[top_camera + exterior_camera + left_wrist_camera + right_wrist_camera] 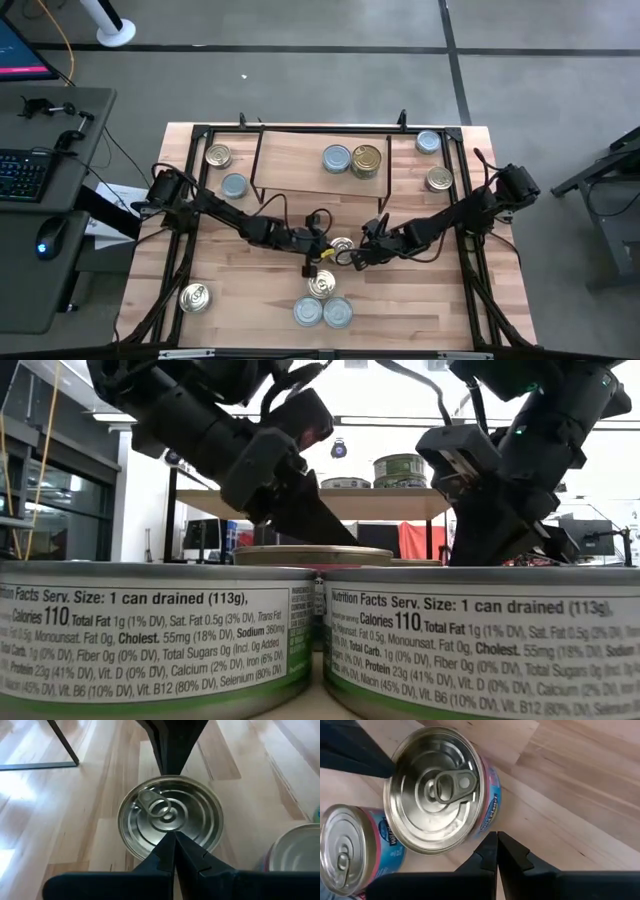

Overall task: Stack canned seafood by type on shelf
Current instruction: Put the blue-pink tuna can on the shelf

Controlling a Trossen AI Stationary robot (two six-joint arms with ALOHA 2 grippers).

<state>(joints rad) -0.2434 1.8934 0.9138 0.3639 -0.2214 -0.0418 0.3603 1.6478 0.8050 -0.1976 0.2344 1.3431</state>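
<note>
- Claw on the right arm (357, 255) is hanging low over the middle of the worktop (420, 300), and its two fingers are pressed together on nothing.
- Left claw (318, 252) is hanging just across from it, fingers together too and holding nothing.
- Between the two claws a silver tin with a pull tab (341, 245) is sitting upright on the worktop. The right wrist view is showing a pink and blue label around this tin's side (487, 807).
- More tins are waiting near the front edge: one tin (320, 284) just behind a pair standing side by side (323, 312).
- Three tins are already sitting on the shelf (300, 165), a pale one (336, 158) touching a gold stack (366, 160).
- Other tins are lying around the worktop's edges.
- I am thinking a full tin is feeling a bit heavy for its size, hard and stiff, so squeezing is not hurting it.
- Its round metal side is probably slippery, so a claw should be opening wide and pinching across the middle of the wall, low down, not on the lid or the thin pull tab.
</note>
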